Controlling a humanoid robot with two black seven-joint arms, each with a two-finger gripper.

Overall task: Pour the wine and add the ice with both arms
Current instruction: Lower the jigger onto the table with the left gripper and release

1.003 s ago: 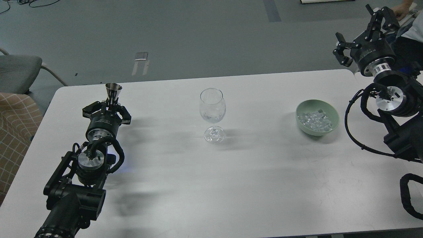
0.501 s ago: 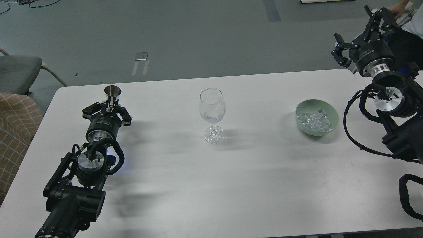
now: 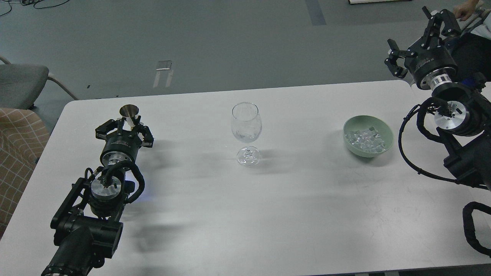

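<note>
My left gripper (image 3: 128, 124) clasps a small metal jigger (image 3: 129, 113) | my right gripper (image 3: 416, 36) hangs spread, empty, beyond the table's (image 3: 268, 199) corner | ice (image 3: 365, 139) fills the green bowl (image 3: 385, 134) | wine glass (image 3: 246, 132) stands centre.

Shiny metal jigger (image 3: 129, 112), clear glass goblet (image 3: 246, 126), matt white table (image 3: 268, 199).

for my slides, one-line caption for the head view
Left gripper holds a metal cup beside a wine glass.

A white table (image 3: 245, 214) stands on grey floor (image 3: 230, 42), a grey chair (image 3: 21, 82) at its left.
</note>
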